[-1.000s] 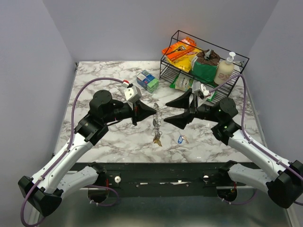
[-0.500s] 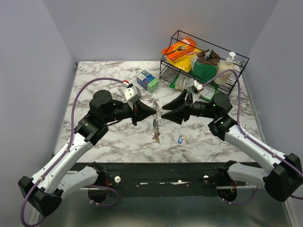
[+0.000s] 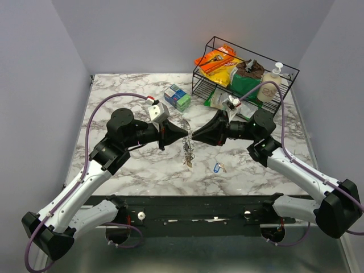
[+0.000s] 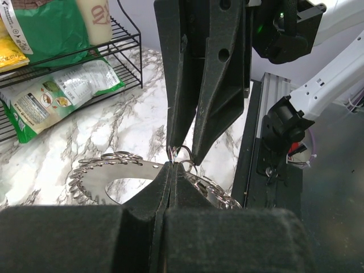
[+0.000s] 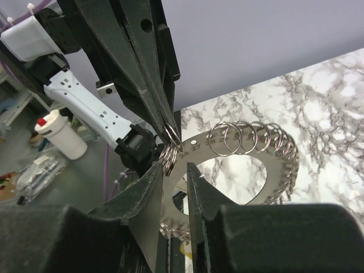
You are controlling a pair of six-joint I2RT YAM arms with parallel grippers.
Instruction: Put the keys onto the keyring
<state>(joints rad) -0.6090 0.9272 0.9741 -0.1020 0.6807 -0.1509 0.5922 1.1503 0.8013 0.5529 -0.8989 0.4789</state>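
Note:
The keyring (image 3: 187, 149), a flat silvery loop edged with small wire rings, hangs above the table's middle with a yellowish key (image 3: 188, 165) at its lower end. My left gripper (image 3: 187, 132) is shut on its top; in the left wrist view the pads (image 4: 172, 166) pinch a small ring on the plate (image 4: 94, 173). My right gripper (image 3: 195, 135) faces it, tip to tip. Its jaws (image 5: 173, 166) stand a narrow gap apart in front of the plate (image 5: 199, 147), with a bunch of small rings at the left fingertip. A blue-headed key (image 3: 216, 167) lies on the marble.
A black wire rack (image 3: 287, 71) at the back right holds snack bags and a soap bottle (image 3: 271, 81). A green packet (image 3: 218, 98) lies in front of it. Small blue and green boxes (image 3: 177, 96) sit behind the grippers.
My right gripper has moved left up to the keyring and its jaws have narrowed a lot. The left gripper and the keyring have stayed put.

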